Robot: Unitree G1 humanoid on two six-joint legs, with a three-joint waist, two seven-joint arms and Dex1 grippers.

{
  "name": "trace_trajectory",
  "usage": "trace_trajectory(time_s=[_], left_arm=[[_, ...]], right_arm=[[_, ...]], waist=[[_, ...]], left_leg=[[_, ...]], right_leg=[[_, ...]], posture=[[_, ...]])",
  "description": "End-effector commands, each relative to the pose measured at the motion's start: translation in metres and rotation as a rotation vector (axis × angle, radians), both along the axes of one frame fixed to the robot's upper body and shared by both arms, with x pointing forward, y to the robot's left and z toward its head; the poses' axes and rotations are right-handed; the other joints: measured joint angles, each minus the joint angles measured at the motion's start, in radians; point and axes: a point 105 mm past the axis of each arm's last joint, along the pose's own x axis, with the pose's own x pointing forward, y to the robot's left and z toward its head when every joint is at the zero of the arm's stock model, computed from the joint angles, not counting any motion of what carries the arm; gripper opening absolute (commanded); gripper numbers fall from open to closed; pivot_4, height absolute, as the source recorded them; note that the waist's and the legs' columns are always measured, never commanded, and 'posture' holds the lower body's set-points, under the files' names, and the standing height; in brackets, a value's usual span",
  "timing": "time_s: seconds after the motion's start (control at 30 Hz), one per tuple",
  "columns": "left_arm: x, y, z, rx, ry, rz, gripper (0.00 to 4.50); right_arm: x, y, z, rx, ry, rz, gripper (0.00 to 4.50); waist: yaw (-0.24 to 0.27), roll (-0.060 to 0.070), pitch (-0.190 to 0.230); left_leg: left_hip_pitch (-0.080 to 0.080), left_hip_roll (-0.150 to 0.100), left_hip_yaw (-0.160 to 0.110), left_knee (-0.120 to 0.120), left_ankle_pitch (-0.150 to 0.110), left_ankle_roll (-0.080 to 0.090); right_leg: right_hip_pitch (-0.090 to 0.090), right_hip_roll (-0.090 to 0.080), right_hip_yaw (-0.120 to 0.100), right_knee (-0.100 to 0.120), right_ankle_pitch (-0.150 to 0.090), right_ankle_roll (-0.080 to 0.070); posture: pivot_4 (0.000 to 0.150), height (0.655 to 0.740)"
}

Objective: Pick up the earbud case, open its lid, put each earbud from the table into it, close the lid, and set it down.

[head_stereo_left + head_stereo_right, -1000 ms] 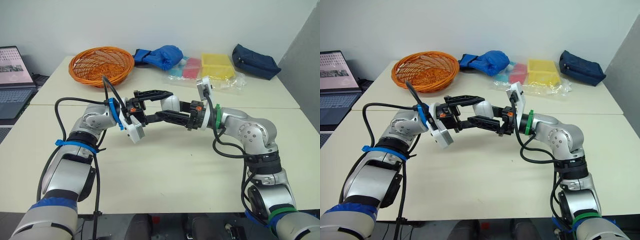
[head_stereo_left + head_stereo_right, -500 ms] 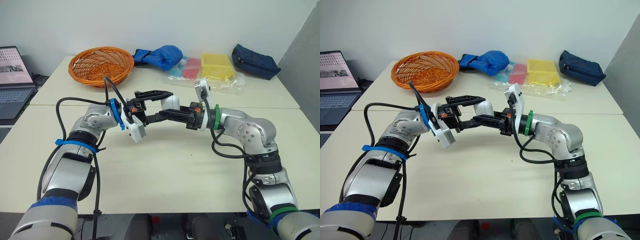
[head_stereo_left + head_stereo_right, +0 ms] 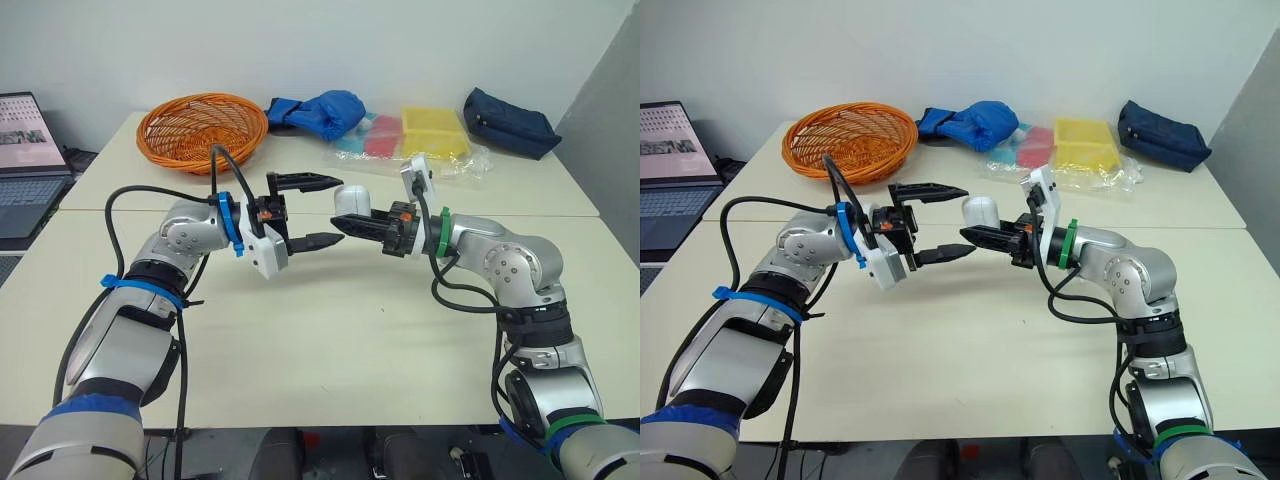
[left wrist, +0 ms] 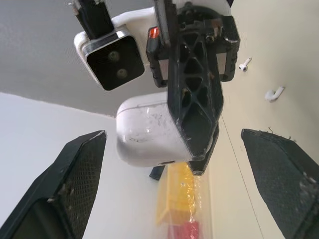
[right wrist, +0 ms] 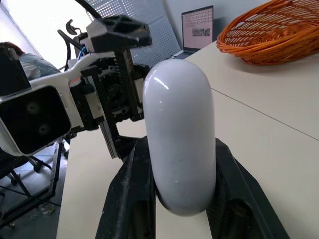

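Note:
The white earbud case [image 3: 352, 198] hangs above the middle of the table with its lid closed. My right gripper [image 3: 345, 212] is shut on it from the right; in the right wrist view the case [image 5: 179, 144] stands upright between the two black fingers [image 5: 130, 199]. My left gripper [image 3: 322, 210] is open just left of the case, one finger above and one below, clear of it. The left wrist view shows the case [image 4: 144, 130] held by the right gripper's finger [image 4: 192, 107], and two white earbuds [image 4: 244, 64] [image 4: 274, 92] lying on the table.
An orange basket [image 3: 203, 130] stands at the back left and a laptop [image 3: 25, 160] at the far left. Along the back lie a blue bag [image 3: 320, 112], a yellow box in plastic wrap [image 3: 433, 133] and a navy pouch [image 3: 510, 122].
My right gripper closed on the case. My left gripper then opened, let go of it and drew back slightly to the left.

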Motion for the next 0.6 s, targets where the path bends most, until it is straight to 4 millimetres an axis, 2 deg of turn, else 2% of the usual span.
trace_trajectory(time_s=[0.03, 0.13, 0.2, 0.27, 0.37, 0.43, 0.6], left_arm=[[0.004, -0.003, 0.025, 0.019, 0.139, -0.002, 4.50], [0.022, -0.004, 0.037, 0.084, 0.511, 0.082, 4.50], [0.024, -0.005, 0.038, 0.168, 0.708, 0.126, 4.50], [0.022, -0.006, 0.037, 0.221, 0.824, 0.155, 4.50], [0.016, -0.014, 0.029, 0.359, 0.820, 0.171, 4.50], [0.014, -0.019, 0.029, 0.375, 0.845, 0.169, 4.50], [0.012, -0.014, 0.018, 0.489, 0.830, 0.206, 4.50]], right_arm=[[0.002, -0.005, 0.012, -0.028, -0.112, -0.038, 0.85], [0.007, -0.009, 0.003, -0.224, -0.275, -0.091, 0.85], [0.009, -0.009, -0.003, -0.340, -0.379, -0.099, 0.85], [0.010, -0.009, -0.007, -0.402, -0.436, -0.100, 0.85], [0.009, -0.003, -0.012, -0.430, -0.469, -0.090, 0.85], [0.009, -0.001, -0.013, -0.445, -0.488, -0.092, 0.85], [0.010, -0.003, -0.015, -0.505, -0.530, -0.117, 0.85]], waist=[[-0.001, 0.000, 0.000], [0.000, 0.000, 0.000], [-0.003, 0.000, 0.001], [-0.004, 0.000, 0.001], [-0.005, 0.000, 0.001], [-0.004, 0.000, 0.001], [-0.004, 0.000, 0.001]], left_leg=[[0.000, 0.000, 0.000, 0.000, 0.000, 0.000], [0.000, -0.001, 0.000, 0.001, 0.000, 0.000], [0.000, -0.001, -0.001, 0.001, 0.000, 0.000], [0.000, -0.001, -0.001, 0.001, 0.000, 0.000], [0.000, 0.000, -0.001, 0.000, 0.000, 0.000], [0.000, 0.001, -0.002, 0.000, 0.000, 0.000], [-0.001, 0.002, -0.003, 0.000, 0.000, 0.000]], right_leg=[[0.000, 0.000, 0.000, 0.000, 0.000, 0.000], [0.000, 0.001, 0.000, 0.001, -0.001, 0.002], [0.000, 0.001, 0.000, 0.000, -0.003, 0.005], [-0.001, 0.003, 0.001, 0.000, -0.003, 0.005], [-0.001, 0.004, 0.001, 0.000, -0.005, 0.003], [-0.002, 0.006, 0.001, 0.001, -0.005, 0.002], [-0.005, 0.008, 0.002, 0.002, -0.006, 0.001]], posture=[[0.150, 0.7400], [0.150, 0.7400], [0.150, 0.7400], [0.150, 0.7400], [0.150, 0.7400], [0.150, 0.7400], [0.150, 0.7400]])
